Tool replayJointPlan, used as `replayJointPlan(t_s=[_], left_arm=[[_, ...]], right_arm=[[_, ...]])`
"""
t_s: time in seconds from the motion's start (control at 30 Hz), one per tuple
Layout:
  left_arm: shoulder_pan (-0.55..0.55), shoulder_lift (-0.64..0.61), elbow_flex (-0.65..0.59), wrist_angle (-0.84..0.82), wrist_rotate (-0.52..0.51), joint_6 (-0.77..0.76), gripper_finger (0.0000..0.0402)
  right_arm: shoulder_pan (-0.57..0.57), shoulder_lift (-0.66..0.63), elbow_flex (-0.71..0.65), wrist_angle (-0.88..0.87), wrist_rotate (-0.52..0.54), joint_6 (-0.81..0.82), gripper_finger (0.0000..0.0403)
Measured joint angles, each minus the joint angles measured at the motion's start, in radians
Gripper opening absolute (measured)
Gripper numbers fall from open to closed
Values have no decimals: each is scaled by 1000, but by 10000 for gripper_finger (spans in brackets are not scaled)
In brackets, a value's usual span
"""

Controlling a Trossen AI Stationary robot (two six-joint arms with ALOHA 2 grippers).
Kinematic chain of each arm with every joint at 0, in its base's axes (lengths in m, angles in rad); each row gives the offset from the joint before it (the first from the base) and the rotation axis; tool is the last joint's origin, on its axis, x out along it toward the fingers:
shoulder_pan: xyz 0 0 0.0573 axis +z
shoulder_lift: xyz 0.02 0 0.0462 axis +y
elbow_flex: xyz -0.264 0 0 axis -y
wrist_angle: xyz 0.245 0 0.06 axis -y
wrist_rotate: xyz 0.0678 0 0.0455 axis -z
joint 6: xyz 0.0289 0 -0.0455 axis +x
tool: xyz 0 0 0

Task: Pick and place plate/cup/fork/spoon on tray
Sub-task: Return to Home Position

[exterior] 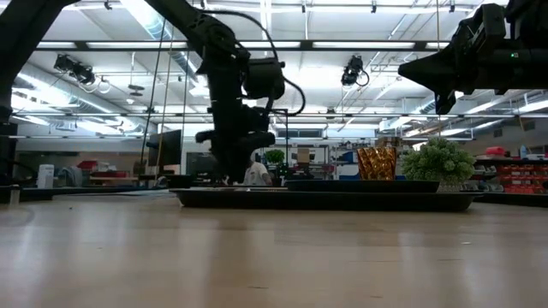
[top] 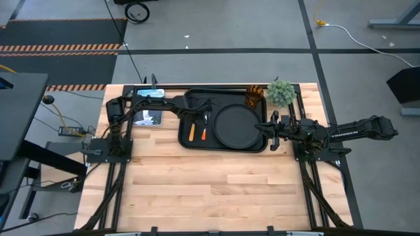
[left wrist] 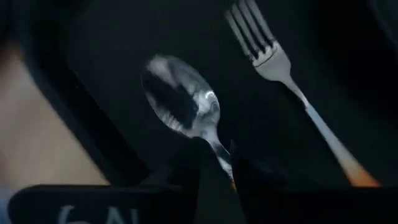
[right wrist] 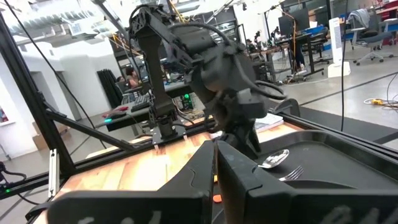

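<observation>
The black tray [top: 186,134] lies at the table's far middle. The round black plate [top: 236,126] lies on its right half, and the amber cup [top: 254,96] stands at its far right corner. The fork [left wrist: 273,56] and the spoon [left wrist: 180,99] lie side by side on the tray's left half, orange handles toward the near edge [top: 203,134]. My left gripper [left wrist: 216,165] points down over the spoon, open around it. My right gripper [right wrist: 216,180] is shut and empty, raised by the tray's right edge [top: 272,128]. My left gripper has the spoon's thin neck [left wrist: 219,151], just behind the bowl, between its two open fingers. The fingers come from above, pointing down, and lie across the spoon. The bowl lies low over the tray floor; the gripper hides the handle in the left wrist view.
A small green potted plant [top: 281,92] stands on the table just right of the cup. A device with a lit screen [top: 148,105] lies at the far left, behind the left arm. Bare wood stretches across the near half of the table [top: 216,190].
</observation>
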Motion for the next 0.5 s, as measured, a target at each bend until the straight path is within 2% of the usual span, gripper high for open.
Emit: replayJointPlan(t_s=[0.13, 0.23, 0.33, 0.5], left_arm=[[-54, 0, 21, -2, -119, 203, 94], [-100, 0, 24, 44, -169, 338, 94], [-147, 0, 25, 128, -164, 420, 94], [-236, 0, 25, 297, -101, 564, 94]], right_arm=[[0, 0, 0, 0, 0, 0, 22], [0, 0, 0, 0, 0, 0, 22], [0, 0, 0, 0, 0, 0, 22], [0, 0, 0, 0, 0, 0, 22]])
